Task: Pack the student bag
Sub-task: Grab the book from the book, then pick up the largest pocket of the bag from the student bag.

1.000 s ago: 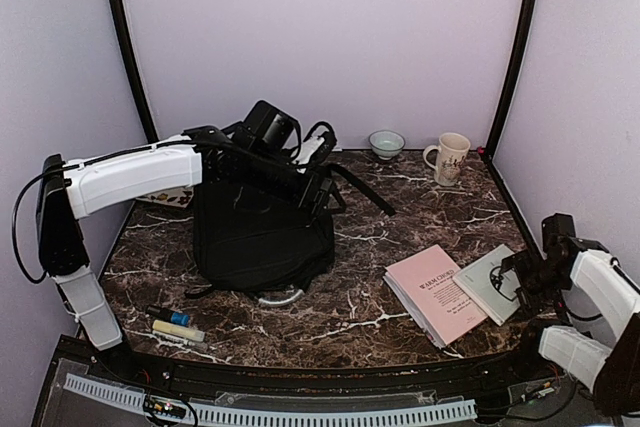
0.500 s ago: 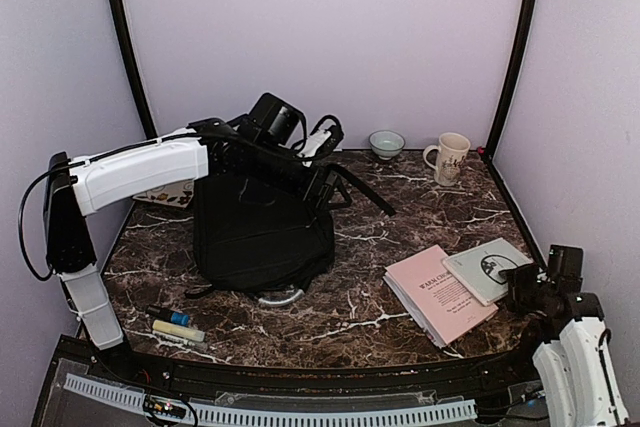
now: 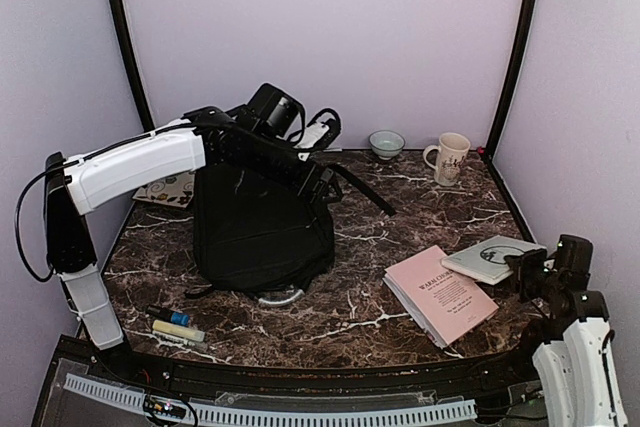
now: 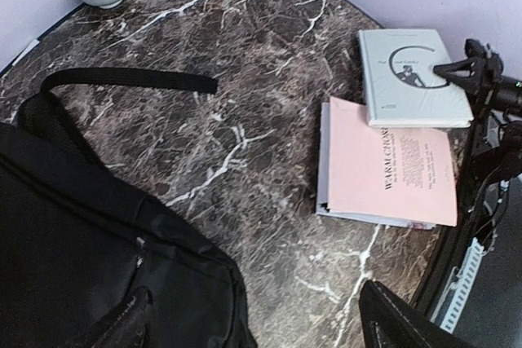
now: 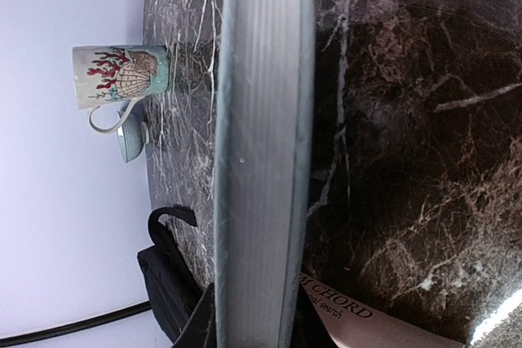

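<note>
The student bag [image 3: 260, 232] is black and lies at the left-middle of the table, its strap [image 3: 362, 189] trailing right and its grey handle [image 3: 278, 297] at the near edge. My left gripper [image 3: 312, 179] hovers over the bag's far right corner. It is open wide, with one finger over the bag [image 4: 81, 242] and the other over bare table. My right gripper [image 3: 522, 269] is shut on the right edge of a grey-white book [image 3: 488, 258]. The book's edge [image 5: 261, 120] runs straight out between the jaws. A pink booklet [image 3: 440, 295] lies beside it.
A decorated mug [image 3: 449, 157] and a small bowl [image 3: 386, 143] stand at the back right. Markers [image 3: 175, 325] lie at the near left. A patterned flat item [image 3: 165, 189] lies behind the bag on the left. Dark posts and purple walls enclose the table.
My right gripper has closed on the grey-white book and risen a little, shifting the book. The left arm has risen slightly above the bag.
</note>
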